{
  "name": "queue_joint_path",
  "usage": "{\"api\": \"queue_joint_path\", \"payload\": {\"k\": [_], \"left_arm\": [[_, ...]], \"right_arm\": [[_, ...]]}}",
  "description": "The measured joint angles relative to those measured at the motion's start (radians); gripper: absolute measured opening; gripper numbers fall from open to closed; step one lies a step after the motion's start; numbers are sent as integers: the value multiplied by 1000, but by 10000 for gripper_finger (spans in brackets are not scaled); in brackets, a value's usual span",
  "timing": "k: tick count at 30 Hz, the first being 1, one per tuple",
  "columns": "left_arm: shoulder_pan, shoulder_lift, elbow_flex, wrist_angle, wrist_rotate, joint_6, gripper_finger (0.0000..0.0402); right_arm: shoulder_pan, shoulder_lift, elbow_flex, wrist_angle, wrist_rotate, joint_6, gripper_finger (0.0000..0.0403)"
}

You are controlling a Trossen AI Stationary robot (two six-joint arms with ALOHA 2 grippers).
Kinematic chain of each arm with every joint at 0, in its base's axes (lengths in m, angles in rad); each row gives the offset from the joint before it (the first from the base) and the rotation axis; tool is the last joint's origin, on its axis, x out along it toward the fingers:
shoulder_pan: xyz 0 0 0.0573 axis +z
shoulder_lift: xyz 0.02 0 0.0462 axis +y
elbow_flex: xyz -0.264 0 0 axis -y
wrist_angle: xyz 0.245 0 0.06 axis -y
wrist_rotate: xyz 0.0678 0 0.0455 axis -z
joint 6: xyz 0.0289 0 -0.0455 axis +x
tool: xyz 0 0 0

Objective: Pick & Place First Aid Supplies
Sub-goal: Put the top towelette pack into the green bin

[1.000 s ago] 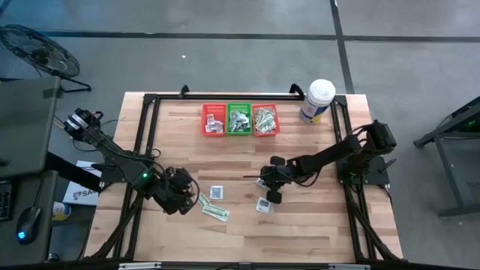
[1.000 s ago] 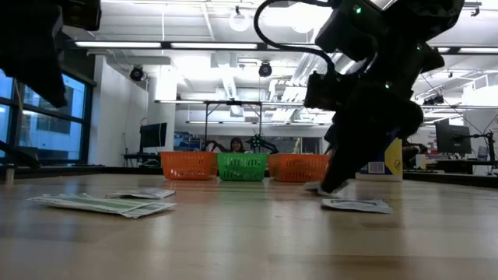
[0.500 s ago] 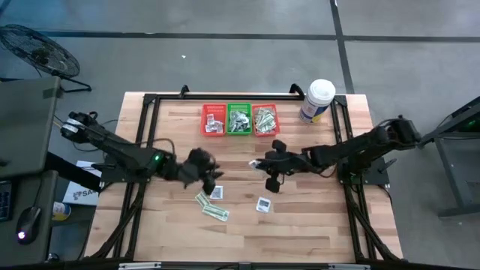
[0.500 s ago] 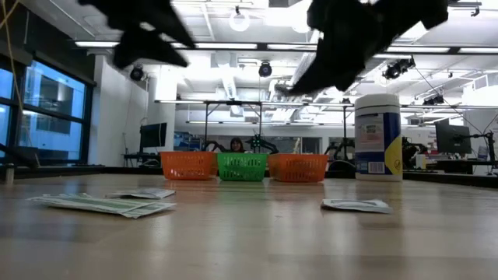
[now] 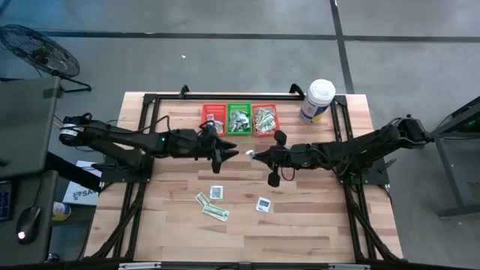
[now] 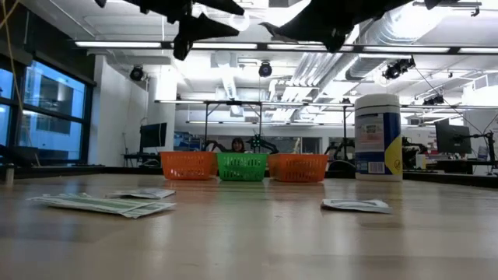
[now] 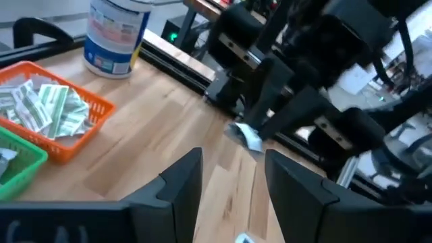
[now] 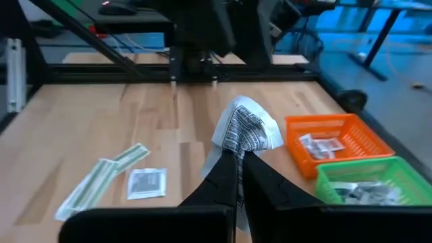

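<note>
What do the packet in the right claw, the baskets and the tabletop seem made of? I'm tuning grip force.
Packet pinched in the right claw: thin paper, matte, by its creased, bent edges. Baskets: likely plastic mesh, from the bright colour and open lattice walls. Tabletop: wood, light planks with visible grain and a slight sheen.

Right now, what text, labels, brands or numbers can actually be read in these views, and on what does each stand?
No text can be read here.
White tub: blue label with print, too blurred to read.
White packet pinched in the right tool: dark print, illegible.
Packets on the table: print too small.
Left tool: open, empty, no marking seen.
</note>
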Motion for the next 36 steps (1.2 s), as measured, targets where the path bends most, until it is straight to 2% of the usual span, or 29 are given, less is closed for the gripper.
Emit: {"api": "queue_joint_path", "payload": {"k": [5, 11, 15, 18, 24, 29, 36], "left_arm": [[44, 15, 0, 44, 59, -30, 174], [51, 65, 0, 101, 70, -128, 261], [50, 103, 0, 169, 19, -156, 299], [61, 132, 1, 224, 5, -218, 304], [73, 165, 0, 234, -69, -341, 303], [85, 195, 0, 317, -67, -421, 303], [96, 211, 0, 361, -59, -488, 302]], "right_arm": [[-1, 0, 0, 8, 60, -81, 0], [-29, 0, 0, 22, 80, -155, 0], [-47, 0, 0, 36, 85, -207, 0], [-60, 2, 0, 36, 105, -222, 0], [-74, 2, 0, 29, 77, -243, 0], [-92, 2, 0, 29, 18, -245, 0], [-101, 2, 0, 24, 2, -249, 0]]}}
